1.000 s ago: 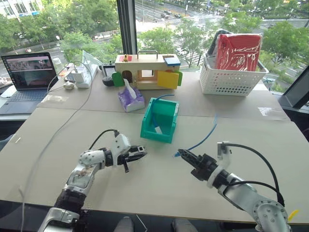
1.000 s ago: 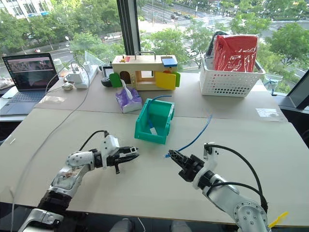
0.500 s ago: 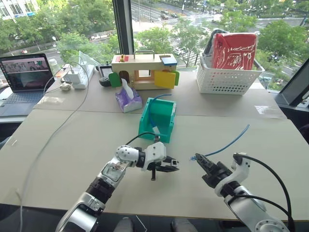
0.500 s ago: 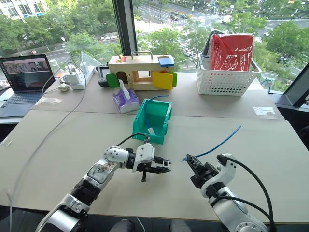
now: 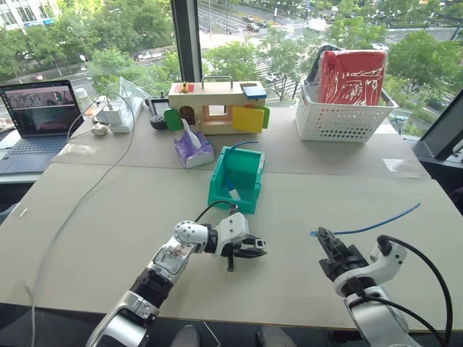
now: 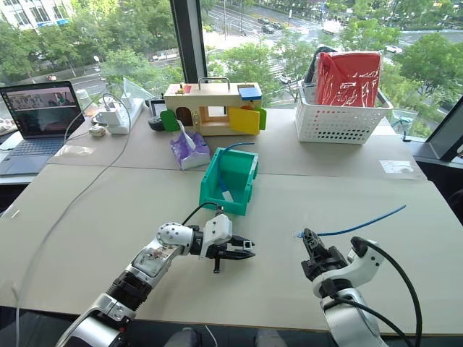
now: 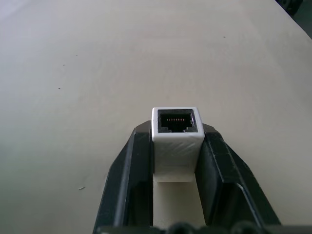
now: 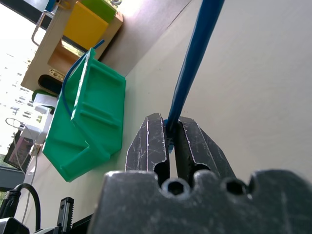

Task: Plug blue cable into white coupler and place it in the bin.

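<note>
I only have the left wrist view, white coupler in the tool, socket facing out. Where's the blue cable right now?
Observer: The right tool is shut on the blue cable near its plug end, off to the right of the white coupler.
Operator: Is the plug in the socket?
Observer: No, bare table shows between plug and coupler.
Operator: And the bin?
Observer: The teal bin sits just beyond the left tool, another blue cable already inside.
</note>
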### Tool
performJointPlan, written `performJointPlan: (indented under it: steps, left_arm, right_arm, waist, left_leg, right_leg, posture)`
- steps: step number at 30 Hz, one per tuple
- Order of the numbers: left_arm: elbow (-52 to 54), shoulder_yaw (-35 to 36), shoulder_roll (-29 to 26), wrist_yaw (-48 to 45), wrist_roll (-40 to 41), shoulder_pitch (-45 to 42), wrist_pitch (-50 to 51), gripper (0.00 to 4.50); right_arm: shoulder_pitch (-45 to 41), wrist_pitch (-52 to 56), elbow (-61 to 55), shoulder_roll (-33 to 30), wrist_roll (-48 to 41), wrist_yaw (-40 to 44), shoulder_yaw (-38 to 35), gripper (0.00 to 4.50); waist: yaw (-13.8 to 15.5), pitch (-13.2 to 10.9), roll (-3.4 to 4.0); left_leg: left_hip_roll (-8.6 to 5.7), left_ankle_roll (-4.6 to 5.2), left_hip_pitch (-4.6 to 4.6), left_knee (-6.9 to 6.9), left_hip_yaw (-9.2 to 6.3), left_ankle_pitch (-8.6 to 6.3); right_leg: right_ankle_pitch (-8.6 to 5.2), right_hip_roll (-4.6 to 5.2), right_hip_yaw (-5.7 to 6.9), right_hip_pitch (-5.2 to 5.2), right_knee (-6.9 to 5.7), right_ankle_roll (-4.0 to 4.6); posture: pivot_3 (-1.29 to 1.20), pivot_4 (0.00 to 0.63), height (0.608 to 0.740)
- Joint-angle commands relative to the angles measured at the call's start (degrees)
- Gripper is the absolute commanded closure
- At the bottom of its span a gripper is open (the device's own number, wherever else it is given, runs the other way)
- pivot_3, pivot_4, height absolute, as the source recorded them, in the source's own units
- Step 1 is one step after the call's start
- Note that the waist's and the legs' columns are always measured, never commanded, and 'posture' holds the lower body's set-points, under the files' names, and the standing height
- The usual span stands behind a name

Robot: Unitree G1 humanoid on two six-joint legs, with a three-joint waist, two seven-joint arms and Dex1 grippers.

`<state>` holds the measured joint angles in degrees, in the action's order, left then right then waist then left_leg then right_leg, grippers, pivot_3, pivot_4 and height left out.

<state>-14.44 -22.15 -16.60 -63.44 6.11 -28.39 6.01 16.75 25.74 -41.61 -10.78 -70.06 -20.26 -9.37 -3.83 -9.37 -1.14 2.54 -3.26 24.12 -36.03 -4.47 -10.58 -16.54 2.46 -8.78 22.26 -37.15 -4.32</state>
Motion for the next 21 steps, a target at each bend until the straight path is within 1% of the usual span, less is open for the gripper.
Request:
performJointPlan:
  steps: [1,2,4,5,6,17,20,21]
  left_arm:
    - [2.4,0.9,-0.6,-0.4,1.1,0.7,0.8,1.8]
    - [2.7,0.9,-0.7,-0.4,1.2,0.8,1.0,1.38]
    - [3.1,0.8,-1.0,-0.5,1.4,1.1,1.1,0.7]
    - [3.2,0.8,-1.1,-0.4,1.3,1.1,1.0,0.46]
    - [3.3,0.7,-1.1,-0.3,1.2,1.2,1.0,0.06]
    - [2.0,0.4,-0.3,-0.2,0.8,0.7,0.0,0.06]
    - [1.7,0.0,-0.5,-1.1,0.8,0.5,0.4,0.79]
    - [1.6,-0.2,-0.7,-1.8,0.9,0.5,0.3,1.19]
  right_arm:
    - [-0.5,0.6,-1.3,-1.0,-1.3,0.3,-0.1,4.5]
    - [-0.7,0.7,-1.1,-1.2,-1.4,0.4,0.0,4.5]
    - [-1.0,1.0,-1.0,-1.6,-1.7,0.6,0.2,4.5]
    - [-1.1,1.2,-1.0,-1.8,-1.8,0.7,0.3,4.5]
    - [-1.3,1.4,-1.0,-1.9,-1.8,0.7,0.4,4.5]
    - [-1.5,2.0,-1.0,-2.6,-2.1,0.8,0.5,4.5]
    - [-1.6,2.4,-1.0,-3.1,-2.2,0.9,0.5,4.5]
    - [-1.7,2.6,-1.0,-3.3,-2.3,1.0,0.5,4.5]
  waist:
    - [0.0,0.0,0.0]
    - [0.0,0.0,0.0]
    - [0.0,0.0,0.0]
    - [0.0,0.0,0.0]
    - [0.0,0.0,0.0]
    - [0.0,0.0,0.0]
    - [0.0,0.0,0.0]
    - [0.0,0.0,0.0]
  left_leg:
    - [0.0,0.0,0.0,0.02,0.0,0.0]
    - [0.01,0.0,0.0,0.02,0.0,0.0]
    - [0.0,0.0,0.0,0.02,0.0,0.0]
    - [0.0,0.0,0.0,0.02,0.0,0.0]
    - [0.0,0.0,0.0,0.02,0.0,0.0]
    - [0.0,0.0,0.0,0.01,0.0,0.0]
    - [0.0,0.0,0.0,0.01,0.0,0.0]
    - [0.0,0.0,0.0,0.01,0.0,0.0]
  right_leg:
    - [0.0,0.0,0.0,0.01,0.0,0.02]
    - [0.02,0.0,0.0,0.01,0.0,0.05]
    - [0.04,0.0,0.0,0.01,0.0,0.09]
    - [0.04,0.0,0.0,0.01,0.0,0.09]
    - [0.04,0.0,0.0,0.01,0.0,0.09]
    - [0.04,0.0,0.0,0.01,0.0,0.09]
    - [0.04,0.0,0.0,0.01,0.0,0.09]
    - [0.04,0.0,0.0,0.01,0.0,0.09]
  posture:
    - [0.0,0.15,0.734]
    - [0.0,0.15,0.734]
    - [0.0,0.15,0.734]
    - [0.0,0.15,0.734]
    - [0.0,0.15,0.734]
    - [0.0,0.15,0.734]
    - [0.0,0.15,0.734]
    - [0.0,0.15,0.734]
